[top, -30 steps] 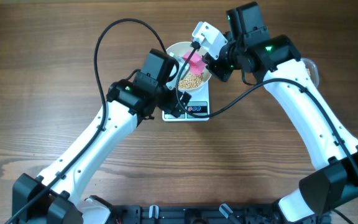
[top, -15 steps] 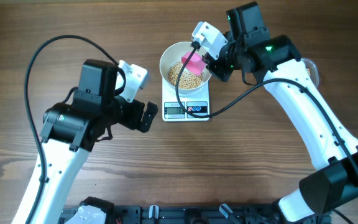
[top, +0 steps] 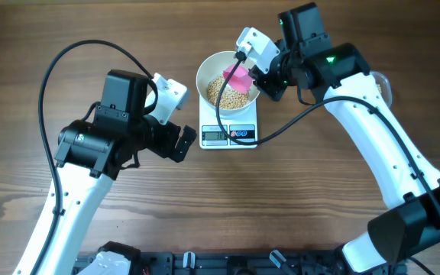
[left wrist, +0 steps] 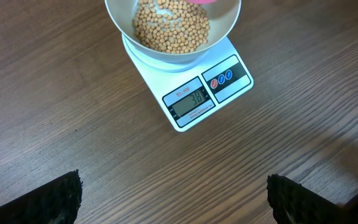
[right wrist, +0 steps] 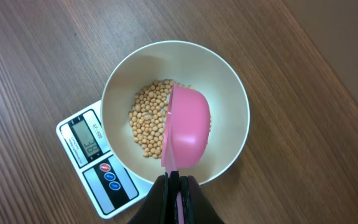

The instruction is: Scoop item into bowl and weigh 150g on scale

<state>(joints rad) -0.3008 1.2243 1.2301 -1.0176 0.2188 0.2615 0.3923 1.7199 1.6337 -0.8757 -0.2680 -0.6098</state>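
Observation:
A white bowl [top: 202,76] with tan beans [top: 221,92] stands on the white scale [top: 229,135], whose display is lit. My right gripper [top: 249,74] is shut on the handle of a pink scoop [top: 237,79]. The scoop is tipped on its side inside the bowl, above the beans. The right wrist view shows the scoop [right wrist: 188,130], beans [right wrist: 146,121], bowl [right wrist: 232,90], scale [right wrist: 95,163] and gripper [right wrist: 176,182]. My left gripper [top: 183,143] stands open and empty left of the scale, over bare wood. From it I see the bowl [left wrist: 120,18], beans [left wrist: 169,28] and scale [left wrist: 197,93].
The rim of a clear container [top: 384,85] shows at the right, mostly hidden behind the right arm. A black cable [top: 281,126] hangs from the right arm across the bowl and the scale's front. Bare wooden tabletop [top: 205,198] lies in front of the scale.
My left arm has drawn back from the scale and bowl to the left, its gripper open. The right arm and the scoop have stayed in place.

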